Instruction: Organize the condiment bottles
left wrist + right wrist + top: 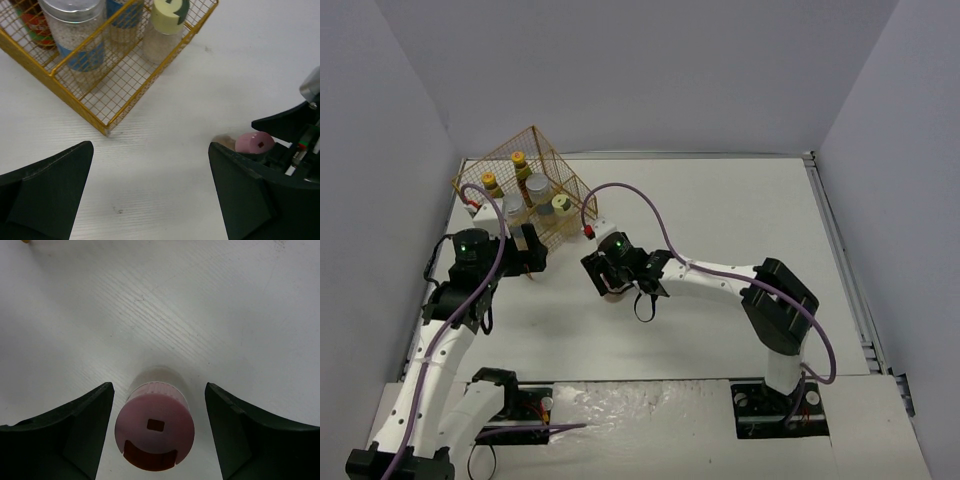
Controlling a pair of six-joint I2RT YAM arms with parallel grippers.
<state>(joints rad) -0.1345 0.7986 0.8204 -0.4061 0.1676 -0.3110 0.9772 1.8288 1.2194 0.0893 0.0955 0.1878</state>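
A pink-capped bottle (154, 426) stands upright on the white table, between the fingers of my right gripper (159, 390). That gripper is open, with a gap on each side of the cap. From the left wrist the same pink cap (254, 142) shows beside the right arm. The gold wire basket (570, 180) holds two yellow-capped dark bottles (519, 158) (489, 180), a silver-lidded blue-labelled bottle (75, 30) with a second (125, 20) behind it, and a pale green-capped bottle (169, 20). My left gripper (150, 185) hangs open just in front of the basket's corner, holding nothing.
The basket stands at the table's far left, close to the left wall. The right arm (720, 275) stretches across the middle of the table towards the basket. A metal rail (845, 250) runs along the table's right edge.
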